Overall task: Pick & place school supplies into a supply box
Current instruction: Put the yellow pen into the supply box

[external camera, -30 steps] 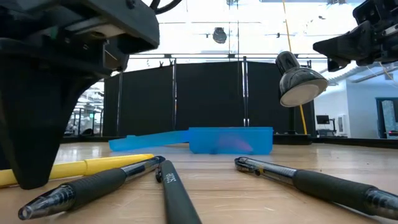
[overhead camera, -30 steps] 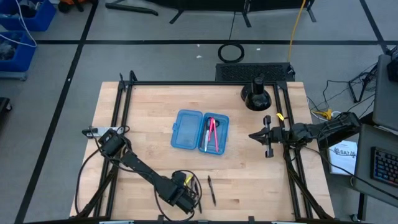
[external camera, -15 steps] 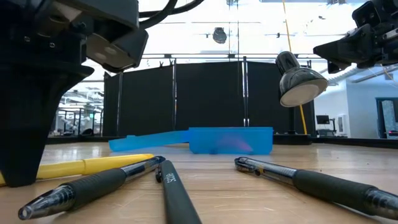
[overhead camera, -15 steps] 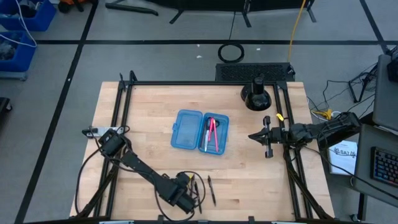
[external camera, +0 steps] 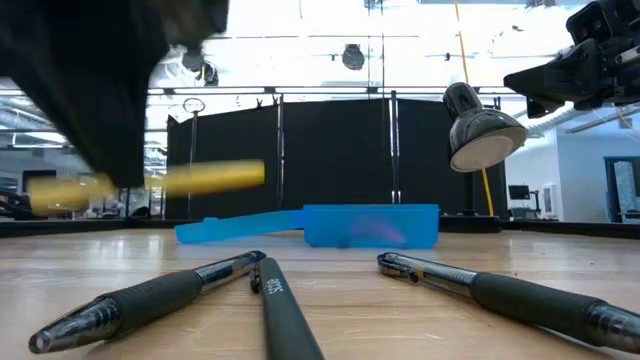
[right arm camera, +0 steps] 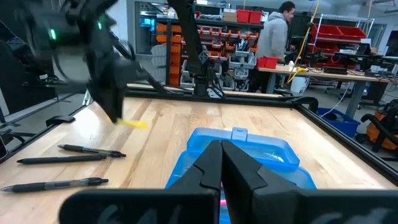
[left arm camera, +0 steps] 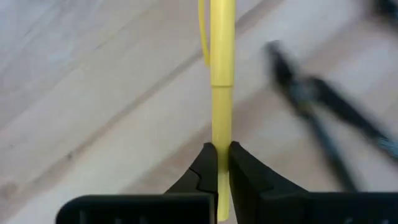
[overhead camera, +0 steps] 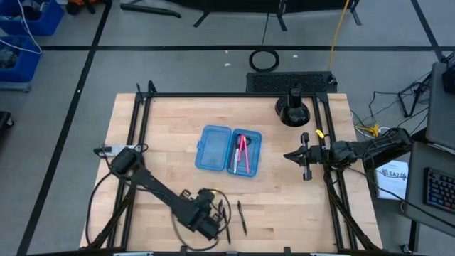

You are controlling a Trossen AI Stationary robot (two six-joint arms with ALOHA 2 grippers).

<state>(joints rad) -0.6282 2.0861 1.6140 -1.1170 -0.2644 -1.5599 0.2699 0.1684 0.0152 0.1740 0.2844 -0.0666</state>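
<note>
My desk (overhead camera: 170,121) carries the open supply box (overhead camera: 229,150) mid-surface; my left gripper (left arm camera: 217,163) has its jaws clamped on the yellow marker's (left arm camera: 222,68) very end, above the black pens (external camera: 150,297). Such an end grip could let it swing or slip. The right gripper (overhead camera: 304,156) waits, jaws together.

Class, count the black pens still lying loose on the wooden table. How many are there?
3, all near the table's front edge: one leftmost, one in the middle, one rightmost. Others may be hidden under the left arm.

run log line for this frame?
left gripper: shut on yellow marker, lifted off table | right gripper: shut, idle at right edge | supply box: open
</note>
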